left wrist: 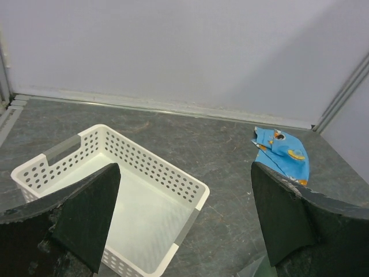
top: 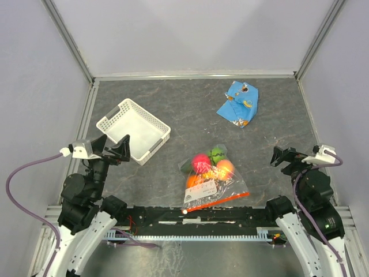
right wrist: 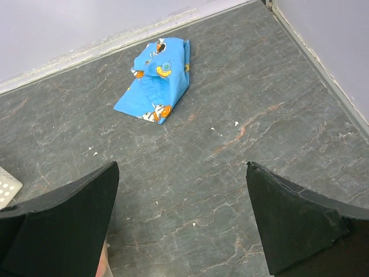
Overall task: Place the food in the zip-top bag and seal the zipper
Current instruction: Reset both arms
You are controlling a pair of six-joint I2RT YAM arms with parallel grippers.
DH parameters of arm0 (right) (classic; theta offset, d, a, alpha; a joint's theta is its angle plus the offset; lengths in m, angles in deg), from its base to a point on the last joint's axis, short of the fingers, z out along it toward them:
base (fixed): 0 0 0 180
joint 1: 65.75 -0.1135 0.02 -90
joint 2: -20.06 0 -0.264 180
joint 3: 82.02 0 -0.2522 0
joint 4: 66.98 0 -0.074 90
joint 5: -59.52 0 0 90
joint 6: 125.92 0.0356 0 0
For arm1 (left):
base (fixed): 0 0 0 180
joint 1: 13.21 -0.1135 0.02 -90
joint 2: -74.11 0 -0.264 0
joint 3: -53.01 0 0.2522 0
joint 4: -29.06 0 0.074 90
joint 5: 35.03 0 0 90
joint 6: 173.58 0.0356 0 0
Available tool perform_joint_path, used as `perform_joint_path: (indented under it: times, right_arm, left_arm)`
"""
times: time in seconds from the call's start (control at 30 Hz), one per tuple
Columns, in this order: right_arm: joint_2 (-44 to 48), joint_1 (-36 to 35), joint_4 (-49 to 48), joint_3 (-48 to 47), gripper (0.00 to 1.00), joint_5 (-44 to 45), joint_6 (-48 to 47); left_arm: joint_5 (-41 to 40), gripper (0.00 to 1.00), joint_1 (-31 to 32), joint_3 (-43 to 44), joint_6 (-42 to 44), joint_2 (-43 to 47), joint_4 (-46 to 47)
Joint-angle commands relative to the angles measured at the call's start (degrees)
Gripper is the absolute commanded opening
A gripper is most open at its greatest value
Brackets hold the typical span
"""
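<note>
Left tool (left wrist: 184, 170) wide open, holding nothing, facing the white basket (top: 132, 130). Right tool (right wrist: 181, 167) likewise wide open and empty above the counter (right wrist: 230, 133). The bag (top: 222, 186) lies lower centre of the top view with the fruits (top: 210, 164) inside and the zipper (top: 219, 201) along its near edge. White label (top: 200, 192): print too small to read. Blue packet (top: 238, 104) upper right.

The white label (top: 200, 192) on the zip-top bag (top: 233, 184) is coming out way too small to read, and it's covering part of the orange food (top: 194, 180). Can't tell if the zipper (top: 222, 200) is sitting shut all along. The right wrist view is cropping the basket (right wrist: 7, 186) down to one corner, and a left finger is hiding part of its near-left side in the left wrist view.
</note>
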Motion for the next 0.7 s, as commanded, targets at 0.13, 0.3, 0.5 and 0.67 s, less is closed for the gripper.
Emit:
perform_joint_path:
  times: [0.13,0.3,0.5,0.67]
  right_arm:
    - [-3.1,0.1,-4.6,0.1,0.99,-1.5,0.9]
    - [-4.7,0.2,-4.4,-0.4,0.99,-1.3,1.4]
    - [-5.0,0.1,-4.7,-0.2,0.99,-1.4,1.9]
    - [-5.4,0.2,-4.8,-0.2,0.99,-1.4,2.0]
  left_arm:
    - [2.3,1.0,-5.4,-0.3,-1.5,0.9,1.0]
    - [2.8,1.0,-6.1,-0.3,-1.1,1.4,1.2]
    - [3.5,0.99,-6.5,-0.5,-0.8,2.6,1.5]
    - [4.0,1.0,-6.8,-0.1,-0.9,1.9,1.1]
